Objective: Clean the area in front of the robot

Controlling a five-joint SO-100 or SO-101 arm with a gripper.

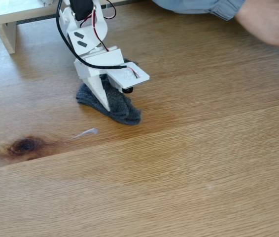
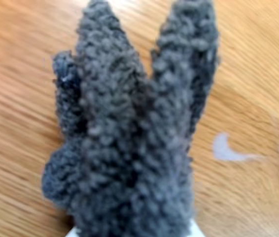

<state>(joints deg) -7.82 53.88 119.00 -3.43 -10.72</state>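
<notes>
Hand (image 1: 105, 106) presses grey cloth (image 1: 122, 111) onto tabletop (image 1: 179, 163).

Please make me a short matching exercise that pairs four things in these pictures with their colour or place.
Things:
1. cloth
2. knot
3. spill
4. sleeve

Descriptions:
A. small pale streak on the tabletop
B. dark brown mark in the wood, at the left in the fixed view
C. grey, fluffy, under the gripper
D. blue-grey, at the top edge of the fixed view

Pairs: 1-C, 2-B, 3-A, 4-D
</notes>
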